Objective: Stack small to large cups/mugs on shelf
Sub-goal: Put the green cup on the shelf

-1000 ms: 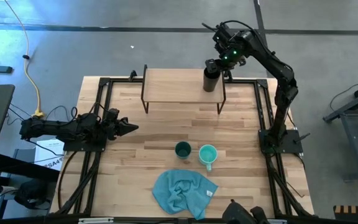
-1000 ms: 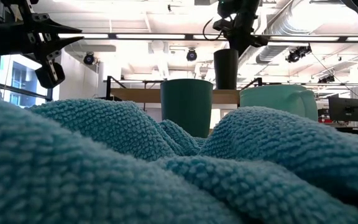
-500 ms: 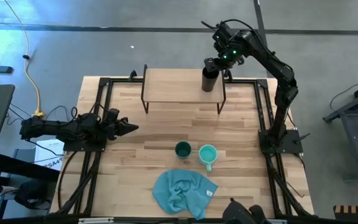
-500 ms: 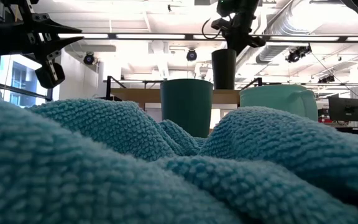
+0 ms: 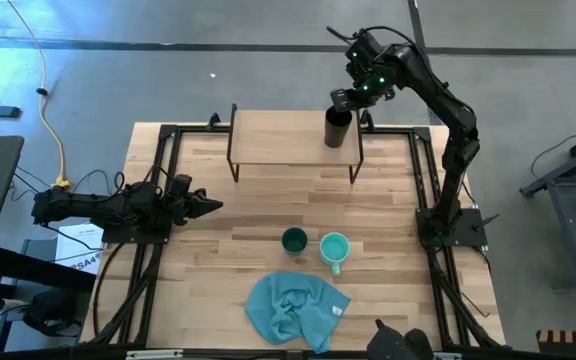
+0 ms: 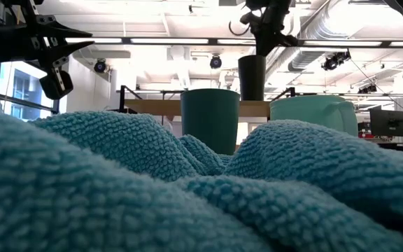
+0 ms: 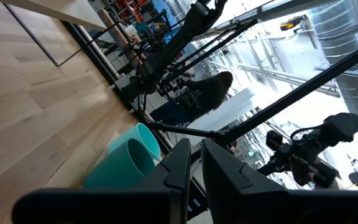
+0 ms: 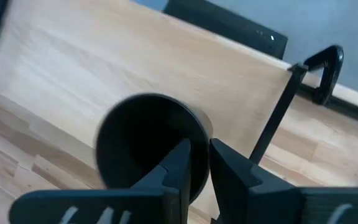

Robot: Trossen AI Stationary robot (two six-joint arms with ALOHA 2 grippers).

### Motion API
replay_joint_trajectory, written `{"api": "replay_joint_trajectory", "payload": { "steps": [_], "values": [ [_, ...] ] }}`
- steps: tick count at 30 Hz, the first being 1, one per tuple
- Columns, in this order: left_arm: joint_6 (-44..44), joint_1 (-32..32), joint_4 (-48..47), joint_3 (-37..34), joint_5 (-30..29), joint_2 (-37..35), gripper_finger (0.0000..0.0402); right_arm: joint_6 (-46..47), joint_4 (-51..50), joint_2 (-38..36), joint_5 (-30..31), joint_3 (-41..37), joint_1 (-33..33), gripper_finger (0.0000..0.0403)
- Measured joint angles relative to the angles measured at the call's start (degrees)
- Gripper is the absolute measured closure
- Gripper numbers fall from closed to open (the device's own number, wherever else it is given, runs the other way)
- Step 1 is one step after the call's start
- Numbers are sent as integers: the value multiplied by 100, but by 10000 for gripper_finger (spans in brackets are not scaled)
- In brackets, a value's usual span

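Note:
The tall black cup (image 5: 338,130) stands upright on its base at the right end of the light-wood shelf (image 5: 278,140); it also shows in the low view (image 6: 252,77). My right gripper (image 5: 349,112) is above the cup's right side, slightly open just over its rim. The short dark teal cup (image 5: 294,240) and the light turquoise mug (image 5: 334,247) stand side by side on the tabletop in front of the shelf. My left gripper (image 5: 213,206) is shut and empty, well above the table's left side. My right gripper no longer holds the black cup and is rising off its rim. The fingers come from above, pointing down. The cup stays upright with its base on the shelf.
A crumpled blue cloth (image 5: 293,308) lies near the table's front edge and fills the lower part of the low view (image 6: 187,196). The shelf's left and middle parts are bare wood. Black metal frames (image 5: 163,180) run along both sides of the table.
The black cup has slid a little toward the shelf's left along its top, still upright, with my right gripper now off its rim. My right wrist has since risen slightly.

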Motion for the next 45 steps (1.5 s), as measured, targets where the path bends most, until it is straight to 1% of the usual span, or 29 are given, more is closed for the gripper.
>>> {"api": "replay_joint_trajectory", "payload": {
  "steps": [6,9,15,20,25,32,35,39,41,45],
  "values": [
    [0,-1,1,0,0,-1,371,-66,-248,-3,-20,522,1,352],
    [-6,-2,2,0,46,2,371,-107,-255,-198,-383,397,1,352],
    [-41,-2,2,0,190,1,371,-258,-264,-578,-882,398,69,352],
    [248,1,4,0,-174,-1,371,-341,-265,-952,-1211,398,206,352],
    [-134,1,70,2,-245,2,371,-379,-266,-1349,-1250,401,476,352],
    [-151,1,63,0,-224,2,371,-481,-266,-1747,-1252,401,1184,352],
    [-153,1,55,2,-160,2,371,-810,-267,-1810,-1252,401,1640,352],
    [-155,1,59,0,153,2,371,-1172,-266,-1799,-1296,401,2281,352],
    [-155,1,78,0,400,2,371,-1100,-266,-1760,-1292,401,2594,352],
    [-157,-2,160,0,751,2,371,-821,-268,-1599,-900,398,3113,352]
  ]
}}
